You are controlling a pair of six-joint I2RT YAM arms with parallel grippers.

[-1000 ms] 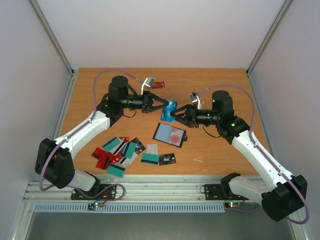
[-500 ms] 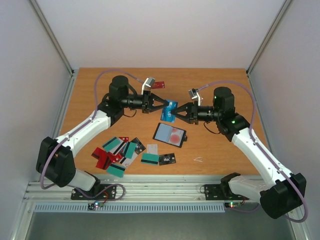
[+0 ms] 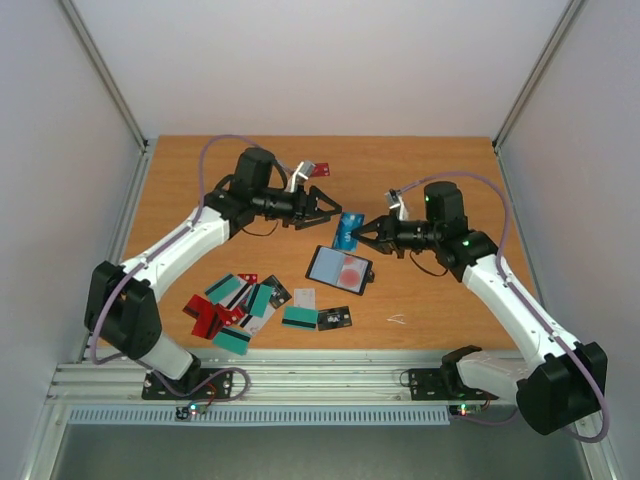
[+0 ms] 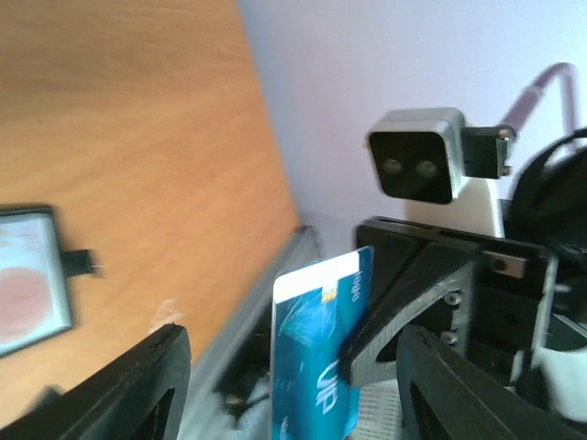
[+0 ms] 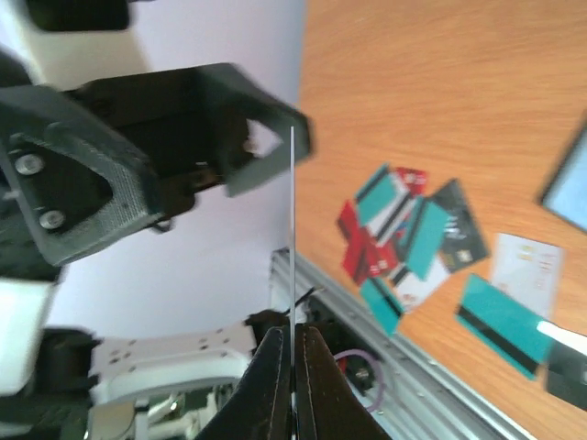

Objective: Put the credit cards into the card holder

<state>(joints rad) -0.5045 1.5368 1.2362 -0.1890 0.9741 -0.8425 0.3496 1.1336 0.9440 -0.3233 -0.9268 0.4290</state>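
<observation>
Credit card (image 3: pixel 348 231), blue, sits at centre frame, pinched shut in my right jaws. My left jaws stand apart just left of it, holding nothing. Card holder (image 3: pixel 340 268) lies open on the tabletop (image 3: pixel 430 170) below; loose cards (image 3: pixel 240 305) are scattered lower left.

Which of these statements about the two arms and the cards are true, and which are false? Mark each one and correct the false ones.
1. The right jaws are shut on the blue card. True.
2. The left jaws are clamped on that same card. False: they stand open, apart from it.
3. The card holder lies on the table with its pale inside showing. True.
4. The loose cards are piled at the far right corner. False: they lie toward the near left, by the left arm's base.
</observation>
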